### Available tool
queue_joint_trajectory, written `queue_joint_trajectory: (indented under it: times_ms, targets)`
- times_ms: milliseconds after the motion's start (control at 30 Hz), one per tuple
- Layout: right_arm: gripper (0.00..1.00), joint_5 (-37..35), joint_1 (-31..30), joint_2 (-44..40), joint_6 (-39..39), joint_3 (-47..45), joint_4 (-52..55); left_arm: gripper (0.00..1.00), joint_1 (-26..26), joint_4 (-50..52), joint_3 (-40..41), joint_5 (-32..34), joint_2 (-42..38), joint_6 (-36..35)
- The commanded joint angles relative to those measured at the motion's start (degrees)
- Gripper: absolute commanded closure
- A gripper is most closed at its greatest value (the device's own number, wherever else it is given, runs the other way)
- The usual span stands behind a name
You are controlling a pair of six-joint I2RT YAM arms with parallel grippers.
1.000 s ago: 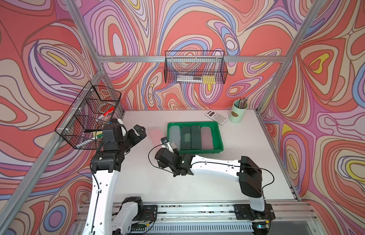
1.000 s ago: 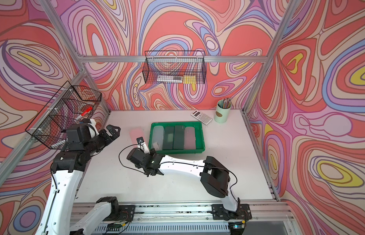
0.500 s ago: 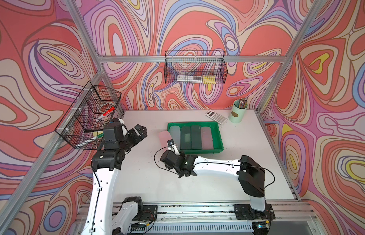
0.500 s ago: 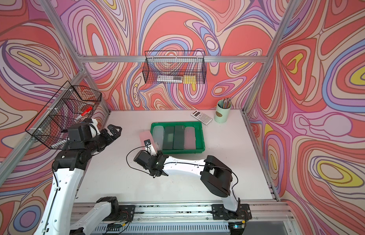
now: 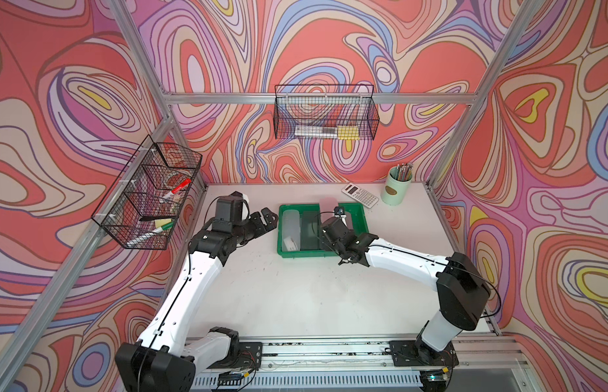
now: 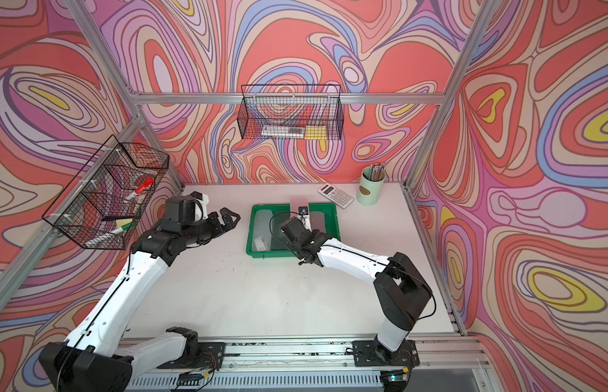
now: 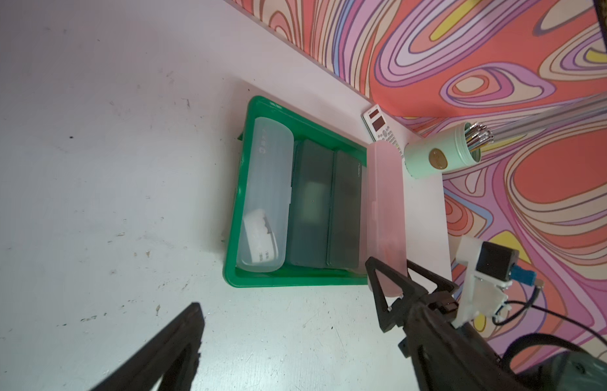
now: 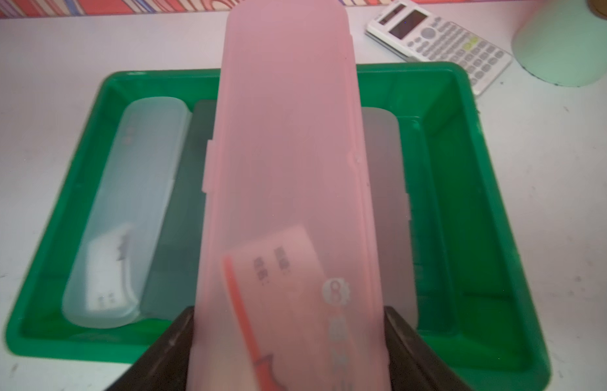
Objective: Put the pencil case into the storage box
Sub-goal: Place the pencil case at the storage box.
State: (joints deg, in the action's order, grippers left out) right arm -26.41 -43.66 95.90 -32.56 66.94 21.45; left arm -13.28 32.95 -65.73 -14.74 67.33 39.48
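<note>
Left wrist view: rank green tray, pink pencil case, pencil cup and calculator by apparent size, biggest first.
1. green tray
2. pink pencil case, lifted above the tray, so nearness to the camera may inflate it
3. pencil cup
4. calculator, clearly the smallest, set far back by the wall

Four cases side by side in storage box; calculator, cup behind it.

Two slim robot arms, left and right, wear glossy white plastic shells between bulky matt-black joint housings. A thin black cable loops past the right elbow (another runs along the left shell). The open-framed triangular gripper fingers are black. A white printed bracket carries a small black wrist camera with a blue plug.
</note>
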Motion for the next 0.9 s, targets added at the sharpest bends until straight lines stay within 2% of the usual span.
queue_joint_trajectory:
  times_ms: [0,100,267,700,767,867]
  targets:
    - [0.41,3.32,2.91,-2.86,1.31,-3.14,-2.11,0.04,-3.51,-5.36,0.80,2.32,2.33,0.24]
    - [0.41,6.16,5.84,-2.45,2.77,-5.28,-3.81,0.04,-6.43,-6.90,0.82,2.91,5.12,0.54]
    - [0.41,6.98,8.57,0.60,3.99,-5.20,-5.17,0.04,-9.67,-8.11,1.24,3.41,8.52,0.76]
    - [0.42,8.20,11.14,8.99,3.92,-1.37,-5.72,0.03,-10.35,-9.66,2.70,4.65,10.15,-0.37]
    - [0.35,8.60,11.14,9.46,3.73,-1.29,-5.87,0.03,-10.36,-9.66,2.71,4.81,10.44,-0.68]
    - [0.18,9.27,11.14,9.69,3.64,-1.11,-5.94,0.03,-10.36,-9.58,2.79,4.98,10.93,-1.06]
